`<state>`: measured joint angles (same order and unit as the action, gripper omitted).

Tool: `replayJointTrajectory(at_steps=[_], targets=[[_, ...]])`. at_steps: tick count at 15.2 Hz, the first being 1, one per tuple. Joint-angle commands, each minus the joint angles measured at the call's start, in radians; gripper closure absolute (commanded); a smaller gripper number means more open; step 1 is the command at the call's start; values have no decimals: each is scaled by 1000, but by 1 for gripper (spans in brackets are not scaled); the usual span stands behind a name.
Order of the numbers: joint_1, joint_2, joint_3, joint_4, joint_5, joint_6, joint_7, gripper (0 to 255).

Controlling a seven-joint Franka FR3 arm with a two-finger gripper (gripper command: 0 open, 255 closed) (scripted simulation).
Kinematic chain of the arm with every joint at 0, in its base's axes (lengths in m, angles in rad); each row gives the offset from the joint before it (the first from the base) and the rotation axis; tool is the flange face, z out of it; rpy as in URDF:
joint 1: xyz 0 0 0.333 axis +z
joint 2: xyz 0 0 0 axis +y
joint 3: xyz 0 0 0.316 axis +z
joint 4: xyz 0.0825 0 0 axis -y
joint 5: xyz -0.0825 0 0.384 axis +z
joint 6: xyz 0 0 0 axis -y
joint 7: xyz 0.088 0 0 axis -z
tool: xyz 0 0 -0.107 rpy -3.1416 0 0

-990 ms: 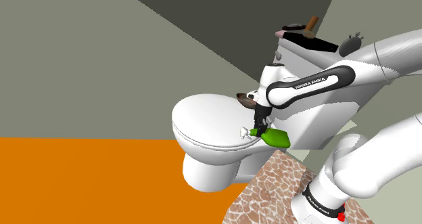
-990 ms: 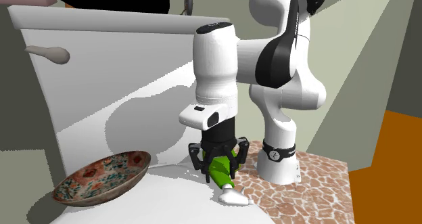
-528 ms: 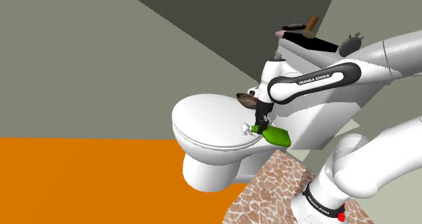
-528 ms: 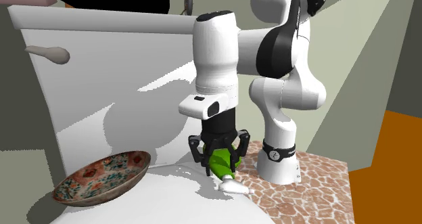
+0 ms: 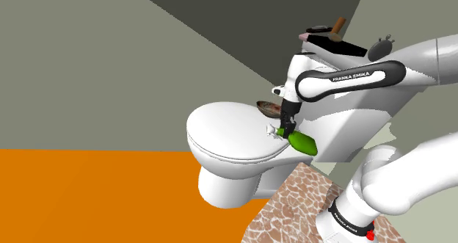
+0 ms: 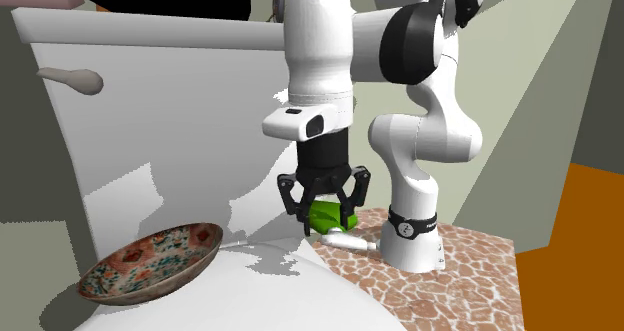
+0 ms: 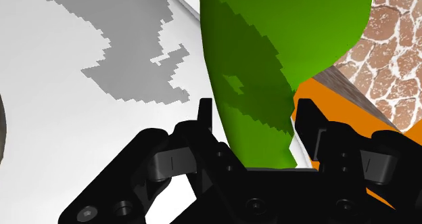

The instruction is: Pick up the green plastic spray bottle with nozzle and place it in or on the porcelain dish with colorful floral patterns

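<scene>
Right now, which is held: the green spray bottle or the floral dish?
The green spray bottle, clasped by the black gripper; the dish rests on the toilet lid.

Green spray bottle (image 5: 299,142), white toilet (image 5: 227,131), orange floor (image 5: 88,197)
Its nozzle (image 6: 346,243) is white and the gripper (image 6: 323,215) all black. The dish (image 6: 150,264) carries a floral pattern in red, teal and cream. The stand (image 5: 293,205) top is brown cobbled stone with pale seams; the arm (image 6: 320,59) is white with dark joints; the walls (image 5: 110,58) are grey-olive
</scene>
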<state>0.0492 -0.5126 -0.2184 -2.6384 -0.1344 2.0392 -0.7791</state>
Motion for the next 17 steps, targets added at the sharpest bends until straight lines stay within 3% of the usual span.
replayJointTrajectory(at_steps=[1,12,17], targets=[[2,-11,5,22,3,-34,2,255],[4,-59,21,130,12,-189,1,255],[-15,103,-61,272,-3,-163,-100,255]])
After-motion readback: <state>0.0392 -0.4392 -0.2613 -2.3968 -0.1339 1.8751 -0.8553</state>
